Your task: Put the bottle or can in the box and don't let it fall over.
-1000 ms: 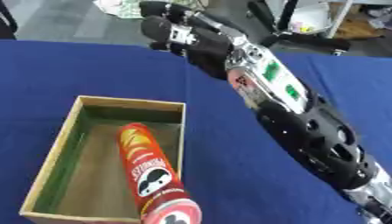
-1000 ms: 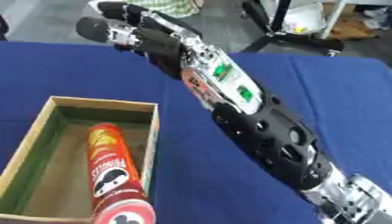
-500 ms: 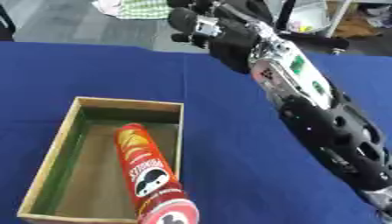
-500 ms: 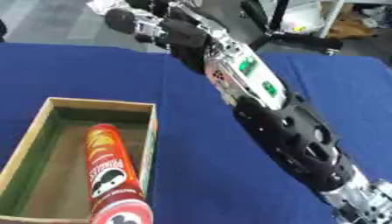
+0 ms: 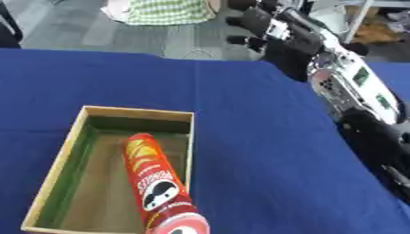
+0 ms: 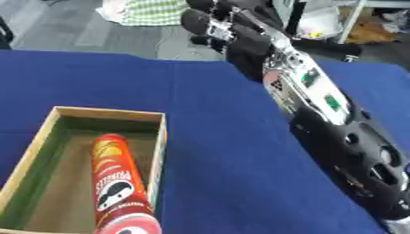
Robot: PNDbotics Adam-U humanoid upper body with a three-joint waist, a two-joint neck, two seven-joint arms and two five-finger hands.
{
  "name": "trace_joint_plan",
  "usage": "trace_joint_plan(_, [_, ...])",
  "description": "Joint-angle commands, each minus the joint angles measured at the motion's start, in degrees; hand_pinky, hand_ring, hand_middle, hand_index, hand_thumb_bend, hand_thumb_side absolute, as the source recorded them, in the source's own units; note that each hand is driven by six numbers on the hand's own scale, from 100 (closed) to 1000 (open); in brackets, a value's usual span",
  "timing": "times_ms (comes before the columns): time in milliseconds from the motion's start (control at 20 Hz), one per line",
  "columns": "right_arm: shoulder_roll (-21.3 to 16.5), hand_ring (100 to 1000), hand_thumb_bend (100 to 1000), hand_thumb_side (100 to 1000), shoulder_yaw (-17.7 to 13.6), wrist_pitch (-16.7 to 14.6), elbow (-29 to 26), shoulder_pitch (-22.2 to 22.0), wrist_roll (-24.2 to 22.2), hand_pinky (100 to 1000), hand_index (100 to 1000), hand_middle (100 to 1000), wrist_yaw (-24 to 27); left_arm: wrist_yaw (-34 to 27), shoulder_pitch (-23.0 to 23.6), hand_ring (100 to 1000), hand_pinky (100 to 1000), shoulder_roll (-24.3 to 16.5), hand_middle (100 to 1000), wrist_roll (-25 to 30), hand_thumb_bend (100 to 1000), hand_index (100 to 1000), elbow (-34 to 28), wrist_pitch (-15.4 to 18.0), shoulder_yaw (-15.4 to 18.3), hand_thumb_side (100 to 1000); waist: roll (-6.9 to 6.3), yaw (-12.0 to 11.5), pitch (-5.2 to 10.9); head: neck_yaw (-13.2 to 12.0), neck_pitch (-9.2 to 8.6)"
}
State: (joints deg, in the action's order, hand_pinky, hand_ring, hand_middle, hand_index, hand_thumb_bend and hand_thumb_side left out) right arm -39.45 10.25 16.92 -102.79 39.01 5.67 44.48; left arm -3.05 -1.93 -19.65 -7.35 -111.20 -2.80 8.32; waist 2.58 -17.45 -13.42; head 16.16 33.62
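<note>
Our right hand (image 6: 228, 32), black with fingers curled on nothing, is raised beyond the far edge of the blue cloth-covered table (image 5: 240, 132), its arm stretched long, while the red cylindrical chip can (image 5: 158, 187) lies inside the shallow wooden box (image 5: 60, 160).

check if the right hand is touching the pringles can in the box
Apart. The left eye view shows the right hand raised beyond the table's far edge, with bare blue tablecloth between it and the Pringles can lying in the wooden box.
</note>
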Motion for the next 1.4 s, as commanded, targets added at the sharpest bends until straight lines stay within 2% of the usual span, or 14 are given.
trace_joint_plan(50, [-3.21,1000,968,347,-2.37,-1.33,-0.35,-0.75,0.48,908,856,1000,-0.13,0.39,0.01,808,994,-1.73,841,-0.14,100,833,-0.63,0.22,0.64,650,-0.18,0.85,0.88,-1.35,-0.88])
trace_joint_plan(200, [-5.35,1000,986,363,-5.32,-3.76,-0.36,-4.78,0.87,906,853,1000,0.4,0.52,0.0,808,994,-1.8,841,-0.02,100,833,-0.63,0.21,0.51,651,-0.16,1.28,0.82,-2.06,-1.25])
trace_joint_plan(400, [-6.94,1000,1000,497,-8.16,-6.29,-0.74,-9.97,1.1,911,867,1000,0.99,0.58,-0.01,807,994,-1.91,843,0.15,100,834,-0.59,0.2,0.36,653,-0.16,1.56,0.8,-2.88,-1.49])
trace_joint_plan(450, [-7.15,1000,1000,507,-8.77,-6.8,-0.67,-10.89,1.21,912,871,1000,1.03,0.61,0.0,807,994,-1.94,843,0.2,100,834,-0.56,0.19,0.32,653,-0.13,1.63,0.77,-3.07,-1.52])
trace_joint_plan(600, [-6.0,1000,1000,522,-9.66,-6.89,1.69,-9.89,1.8,917,889,1000,-0.28,0.63,-0.03,807,994,-1.96,843,0.47,100,834,-0.49,0.14,0.04,654,-0.14,1.53,0.88,-3.13,-1.53])
trace_joint_plan(850, [-3.61,1000,1000,425,-10.37,-6.42,9.0,-4.22,2.49,918,898,1000,-4.29,0.7,0.08,806,993,-1.98,843,0.52,100,833,-0.45,0.16,0.07,655,-0.22,2.03,0.8,-4.02,-1.77])
trace_joint_plan(900, [-3.51,1000,926,417,-10.61,-7.0,10.53,-3.76,2.22,919,903,1000,-4.74,0.73,0.12,805,993,-1.98,843,0.52,100,833,-0.43,0.16,0.08,642,-0.22,2.13,0.79,-4.16,-1.83])
trace_joint_plan(950, [-3.62,1000,967,347,-10.99,-7.76,11.91,-3.62,1.92,919,903,1000,-4.95,0.76,0.16,805,993,-1.98,843,0.53,100,833,-0.41,0.15,0.08,655,-0.22,2.24,0.77,-4.31,-1.9])
trace_joint_plan(1100, [-4.7,1000,914,300,-12.05,-10.11,14.32,-4.53,1.21,920,903,1000,-4.89,0.84,0.14,805,993,-2.03,843,0.55,100,833,-0.42,0.15,0.06,655,-0.2,2.49,0.69,-4.68,-2.06])
trace_joint_plan(1400, [-7.16,1000,954,335,-14.91,-14.12,15.96,-8.3,1.54,914,886,1000,-5.62,1.01,0.05,804,992,-2.14,842,0.57,100,832,-0.47,0.19,0.01,656,-0.18,2.76,0.43,-5.27,-2.25])
